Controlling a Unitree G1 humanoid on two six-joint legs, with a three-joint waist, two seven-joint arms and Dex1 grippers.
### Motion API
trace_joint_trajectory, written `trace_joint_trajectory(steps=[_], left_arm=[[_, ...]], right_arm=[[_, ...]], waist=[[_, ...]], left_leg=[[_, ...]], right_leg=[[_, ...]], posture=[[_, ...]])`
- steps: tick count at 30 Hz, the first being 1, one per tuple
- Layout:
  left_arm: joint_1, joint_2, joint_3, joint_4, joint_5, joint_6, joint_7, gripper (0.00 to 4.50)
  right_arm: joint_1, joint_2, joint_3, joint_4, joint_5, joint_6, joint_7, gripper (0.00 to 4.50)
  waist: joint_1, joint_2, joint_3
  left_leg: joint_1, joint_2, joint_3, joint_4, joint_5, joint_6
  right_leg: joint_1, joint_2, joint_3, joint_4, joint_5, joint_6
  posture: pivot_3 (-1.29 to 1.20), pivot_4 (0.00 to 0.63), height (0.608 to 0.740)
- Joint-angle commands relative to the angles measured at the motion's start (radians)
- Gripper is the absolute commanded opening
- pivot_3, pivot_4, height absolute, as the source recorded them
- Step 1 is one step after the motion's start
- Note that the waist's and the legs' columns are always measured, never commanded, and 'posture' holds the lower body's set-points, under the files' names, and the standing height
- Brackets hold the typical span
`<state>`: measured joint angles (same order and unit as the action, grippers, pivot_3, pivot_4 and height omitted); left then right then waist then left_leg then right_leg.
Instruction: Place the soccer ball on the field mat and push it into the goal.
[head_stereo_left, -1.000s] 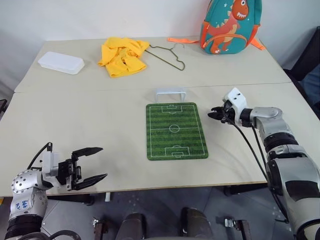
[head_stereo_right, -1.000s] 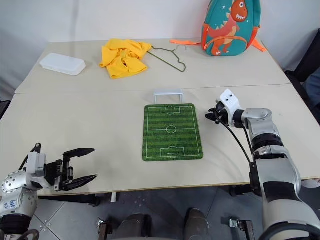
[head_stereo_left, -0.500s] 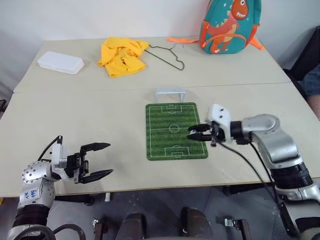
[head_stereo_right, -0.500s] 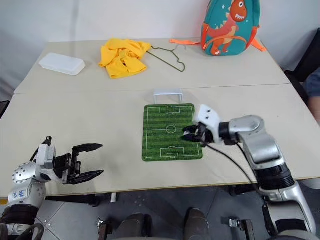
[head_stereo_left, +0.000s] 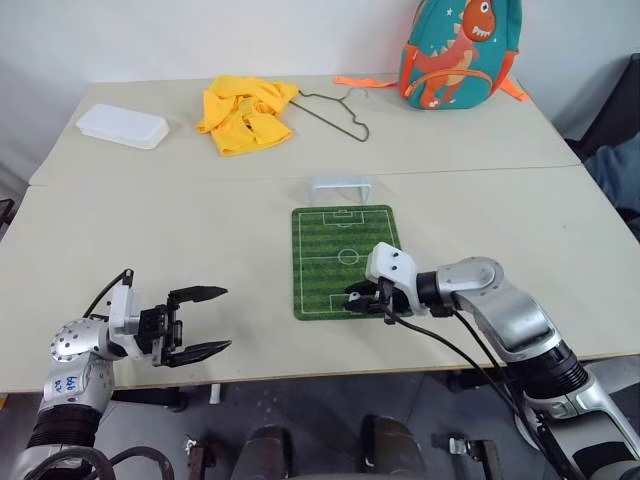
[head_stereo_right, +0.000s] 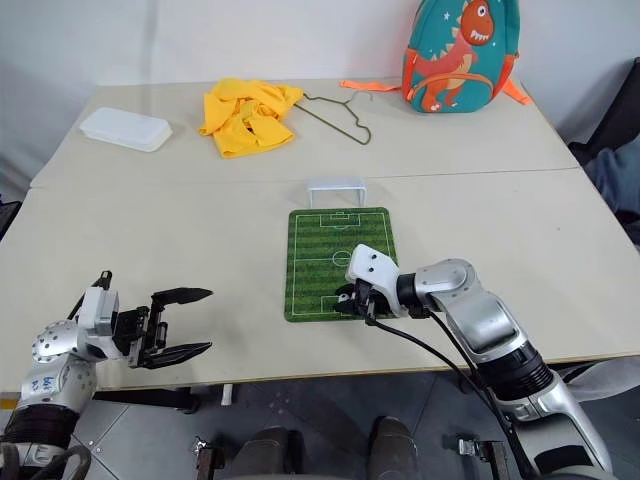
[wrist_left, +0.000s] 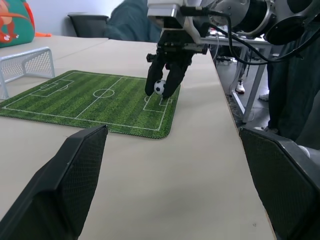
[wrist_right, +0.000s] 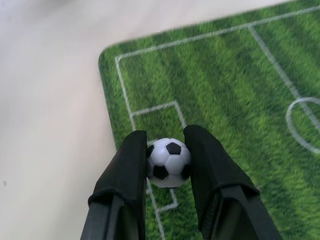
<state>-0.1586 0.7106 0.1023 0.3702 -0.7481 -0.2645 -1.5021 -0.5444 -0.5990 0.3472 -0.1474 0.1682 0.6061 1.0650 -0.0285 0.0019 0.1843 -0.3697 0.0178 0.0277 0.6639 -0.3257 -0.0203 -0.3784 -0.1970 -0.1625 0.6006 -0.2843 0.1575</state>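
Right wrist view: my right gripper (wrist_right: 166, 165) has its two black fingers (wrist_right: 125, 170) clamped on either side of the soccer ball (wrist_right: 168, 162), which sits between the pads near their tips. Directly beneath the fingers lies the field mat (wrist_right: 240, 85), at the penalty box of its near end, midway between the corners. Left wrist view: the same fingers point down at the mat with the ball just above the turf; whether it already touches, I cannot tell. The goal (head_stereo_left: 341, 186) stands beyond the far end of the mat from the fingers, mouth facing the pitch. My left gripper (head_stereo_left: 190, 324) hovers with its fingers spread and empty, well apart from the mat, over the near edge of the table (head_stereo_left: 180, 215). To do this step well, I judge I should lower until the ball rests on the turf, part the fingers slowly so it does not roll, then push it straight along the centre line.
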Motion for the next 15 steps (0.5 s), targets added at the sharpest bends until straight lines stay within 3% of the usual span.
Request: trace_joint_trajectory(steps=[1,10,15], left_arm=[[0.014,0.018,0.005,0.001,-0.025,-0.024,-0.112,4.50],[0.017,0.005,0.022,0.001,-0.018,-0.028,-0.112,4.50],[0.015,0.000,0.031,0.003,-0.013,-0.028,-0.112,4.50]], right_arm=[[0.001,-0.017,-0.002,-0.014,0.001,-0.033,0.020,0.85],[-0.005,0.005,0.008,0.008,-0.009,-0.039,0.011,0.85],[-0.002,-0.001,0.000,-0.010,0.001,-0.040,0.027,2.55]], waist=[[0.001,0.000,0.000],[0.001,0.000,0.000],[0.001,0.000,0.000]], left_leg=[[0.000,0.000,0.000,0.000,0.000,0.000],[0.000,0.000,0.000,0.000,0.000,0.000],[0.000,0.000,0.000,0.000,0.000,0.000]], right_leg=[[0.000,0.000,0.000,0.000,0.000,0.000],[0.000,0.000,0.000,0.000,0.000,0.000],[0.000,0.000,0.000,0.000,0.000,0.000]], posture=[[0.00,0.150,0.740],[0.00,0.150,0.740],[0.00,0.150,0.740]])
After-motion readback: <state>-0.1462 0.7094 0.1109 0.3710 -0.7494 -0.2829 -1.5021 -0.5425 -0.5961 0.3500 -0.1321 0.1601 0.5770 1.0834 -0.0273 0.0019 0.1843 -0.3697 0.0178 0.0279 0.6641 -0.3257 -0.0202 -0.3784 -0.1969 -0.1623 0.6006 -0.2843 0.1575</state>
